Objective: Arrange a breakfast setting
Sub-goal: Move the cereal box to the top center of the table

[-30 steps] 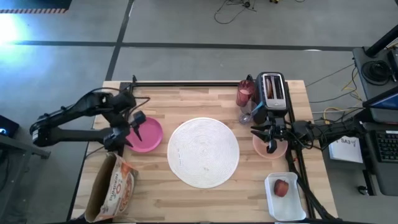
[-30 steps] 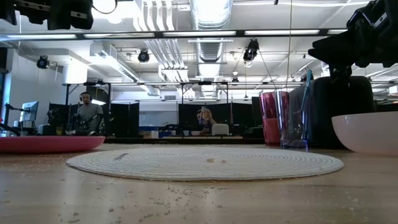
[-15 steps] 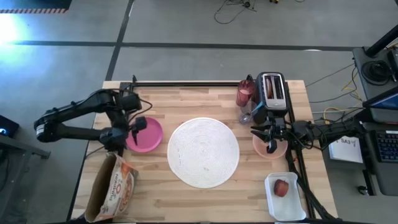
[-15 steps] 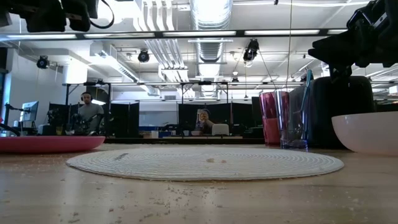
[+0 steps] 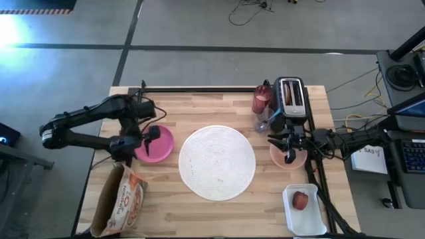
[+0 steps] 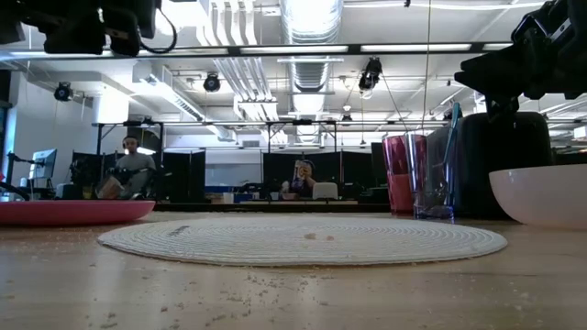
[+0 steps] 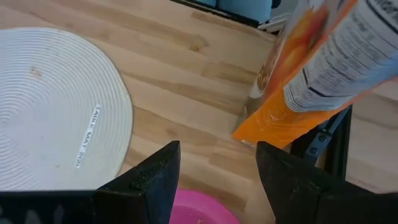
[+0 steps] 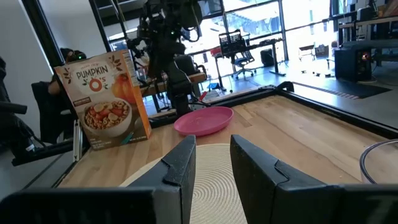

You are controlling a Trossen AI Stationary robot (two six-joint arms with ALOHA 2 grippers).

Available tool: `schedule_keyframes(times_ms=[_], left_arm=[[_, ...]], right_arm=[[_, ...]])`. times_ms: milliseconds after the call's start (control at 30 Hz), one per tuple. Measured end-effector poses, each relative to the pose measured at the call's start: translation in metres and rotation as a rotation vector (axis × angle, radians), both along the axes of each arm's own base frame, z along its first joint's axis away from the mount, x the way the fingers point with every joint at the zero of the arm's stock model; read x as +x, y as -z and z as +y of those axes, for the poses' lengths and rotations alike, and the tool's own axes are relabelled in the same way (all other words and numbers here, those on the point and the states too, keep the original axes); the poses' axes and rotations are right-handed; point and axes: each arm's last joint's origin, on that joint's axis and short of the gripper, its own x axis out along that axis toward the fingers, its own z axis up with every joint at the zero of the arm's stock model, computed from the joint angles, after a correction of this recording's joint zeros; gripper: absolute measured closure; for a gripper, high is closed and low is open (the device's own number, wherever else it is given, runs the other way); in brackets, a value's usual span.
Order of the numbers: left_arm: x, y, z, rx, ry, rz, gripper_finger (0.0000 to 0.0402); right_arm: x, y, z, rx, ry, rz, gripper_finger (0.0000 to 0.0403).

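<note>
Four views inspected: high, low, left wrist, right wrist.

High view, left gripper [image 5: 149,135]: is hovering over the magenta plate [image 5: 158,145], carrying nothing.
High view, magenta plate: is lying flat on the table [image 5: 219,109], just beside the round white woven mat [image 5: 217,162] on its left-arm side.
High view, right gripper [image 5: 290,153]: is waiting above the peach bowl [image 5: 279,158], which is sitting just beside the mat's other edge.
High view, remaining items: the pink tumbler [image 5: 262,99] and a clear glass [image 5: 263,122] are standing by the toaster [image 5: 290,96]; the red fruit [image 5: 301,200] is resting in a white tray [image 5: 305,214]; the cereal box [image 5: 119,199] is standing near the left arm.

Low view, plate: is sitting level, showing a shallow upturned rim.
Low view, spoon [image 6: 454,124]: its teal handle is sticking up from the glass.

Left wrist view, claw: fingers [image 7: 152,180] are standing apart with bare table showing between them; released.

Right wrist view, claw: fingers [image 8: 180,165] are showing a narrow empty gap; released. The tips are not touching the bowl.

Handling, plate: is probably going to prove light, stiff and smooth, so liable to slip; best taken at the rim, one finger above and one below.
Handling, bowl: is likely going to feel thin-walled and slick; pinch the wall at the lip, gently.
</note>
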Motion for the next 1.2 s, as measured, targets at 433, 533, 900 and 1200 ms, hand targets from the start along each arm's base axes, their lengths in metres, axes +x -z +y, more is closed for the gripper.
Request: schedule_keyframes(times_ms=[433, 533, 900, 1200], left_arm=[[0.025, 0.018, 0.008, -0.092, -0.01, 0.124, 0.0177], [0.031, 0.012, 0.009, -0.121, -0.007, 0.098, 0.0177], [0.059, -0.013, 0.003, -0.139, -0.031, 0.114, 0.0177], [0.062, -0.024, 0.001, -0.156, -0.162, 0.207, 0.0177]], right_arm=[[0.0, 0.0, 0.0, 0.0, 0.0, 0.0, 0.0312], [0.0, 0.0, 0.0, 0.0, 0.0, 0.0, 0.0312], [0.0, 0.0, 0.0, 0.0, 0.0, 0.0, 0.0312], [0.0, 0.0, 0.0, 0.0, 0.0, 0.0, 0.0312]])
